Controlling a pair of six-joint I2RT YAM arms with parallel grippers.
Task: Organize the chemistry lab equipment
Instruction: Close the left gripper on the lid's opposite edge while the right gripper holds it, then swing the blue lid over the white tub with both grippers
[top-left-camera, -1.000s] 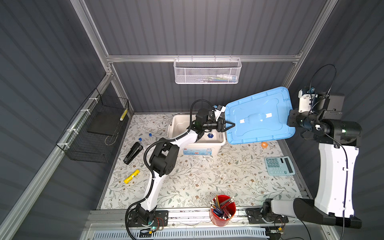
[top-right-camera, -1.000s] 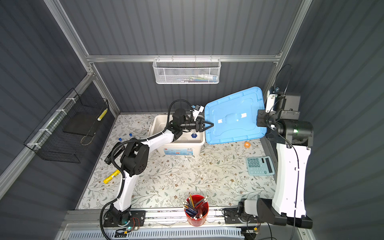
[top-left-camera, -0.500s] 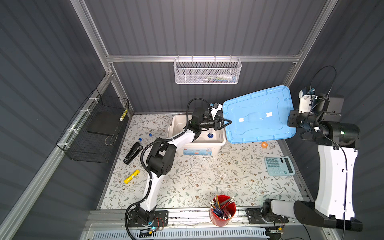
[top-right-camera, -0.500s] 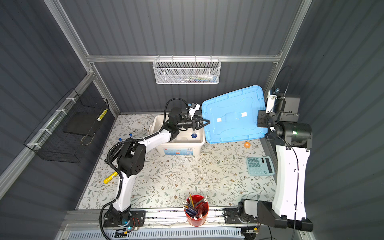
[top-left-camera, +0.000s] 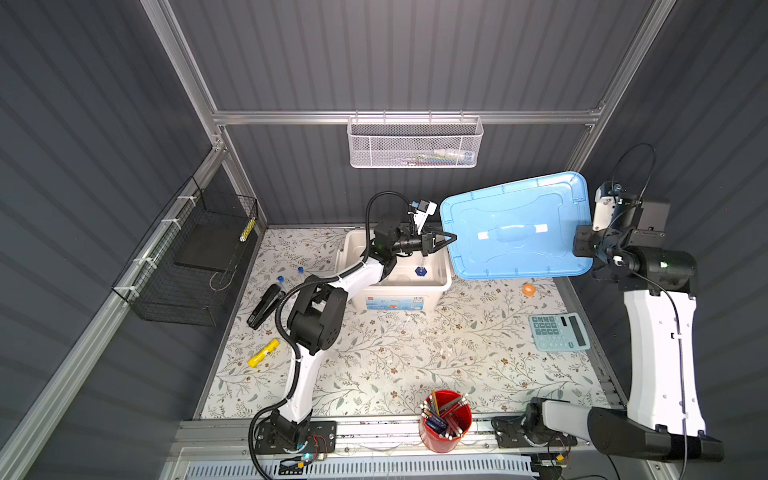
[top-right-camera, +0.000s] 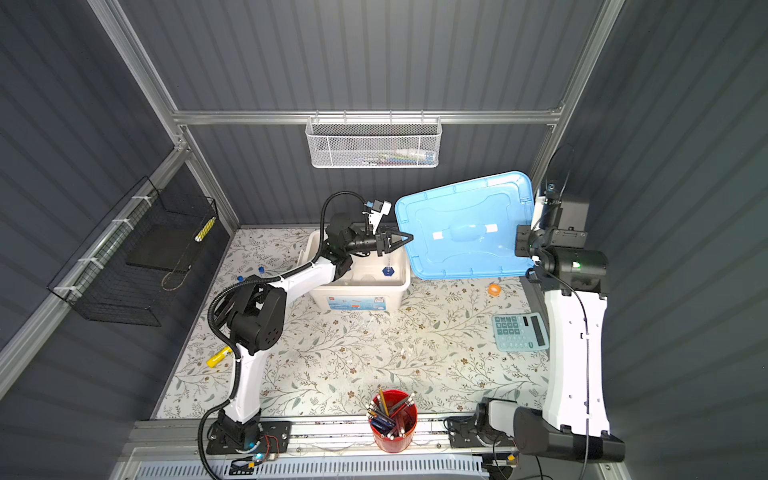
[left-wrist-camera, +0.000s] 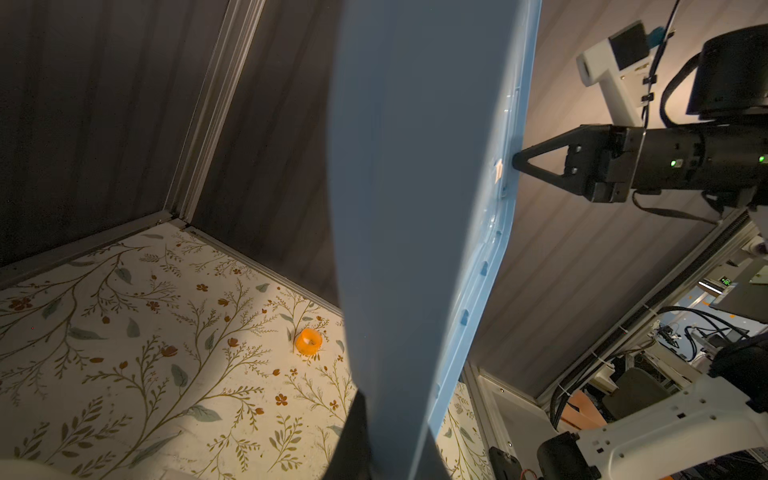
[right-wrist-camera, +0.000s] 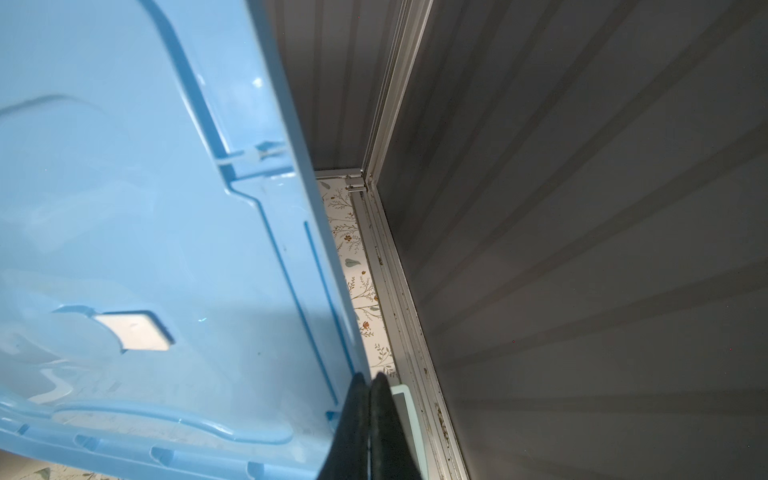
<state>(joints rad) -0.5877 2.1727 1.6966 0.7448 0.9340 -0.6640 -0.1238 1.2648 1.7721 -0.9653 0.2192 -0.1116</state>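
left hand (top-left-camera: 453, 238) and right hand (left-wrist-camera: 514, 160) each clamp a thin rim of the blue lid (top-left-camera: 515, 232), aloft by the white bin (top-left-camera: 436, 291) where the measuring cylinder (top-left-camera: 421, 271) sits; uneven pulls could twist it loose onto that glass

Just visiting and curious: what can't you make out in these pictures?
- White bin contents, both top views: the left arm crosses over it.
- Wire wall basket, both top views: mesh blurs its contents.
- Clear glassware on the mat, in a top view: too faint to identify.
- Both wrist views: the blue lid blocks much of the mat.
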